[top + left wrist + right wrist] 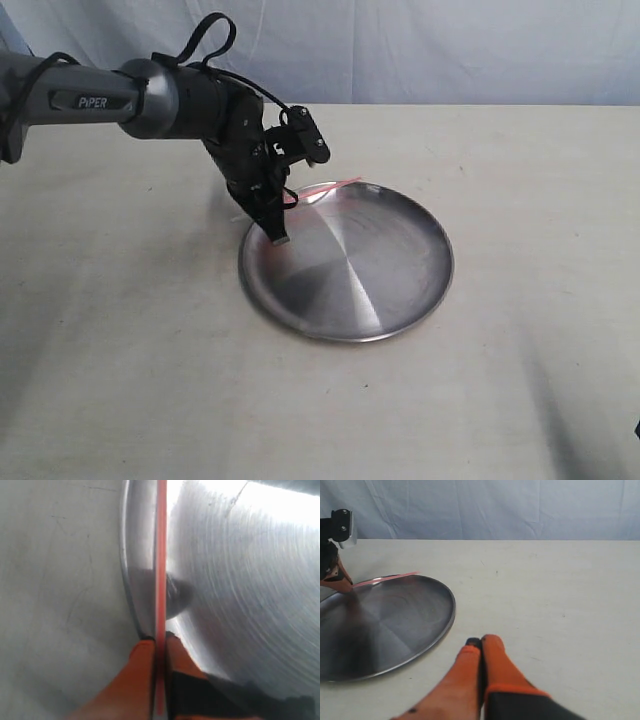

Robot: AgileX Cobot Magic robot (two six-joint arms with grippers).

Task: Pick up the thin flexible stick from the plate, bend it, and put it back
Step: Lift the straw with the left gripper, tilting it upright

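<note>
The steel plate [360, 270] lies in the middle of the table. The thin red-orange stick [332, 186] runs straight over the plate's back-left rim. My left gripper [278, 232] points down at that rim and is shut on the stick's left end. In the left wrist view the stick [161, 555] passes lengthwise between the orange fingers [142, 665] of the left gripper [160, 642], over the plate's rim. My right gripper [481, 642] is shut on nothing, high over the table beside the plate [390, 625], apart from the stick [385, 579]. It is out of the exterior view.
The pale table top [520, 160] stretches round the plate on all sides. A light blue cloth backdrop [420, 50] hangs along the table's far edge. The left arm [100, 100] reaches in from the left.
</note>
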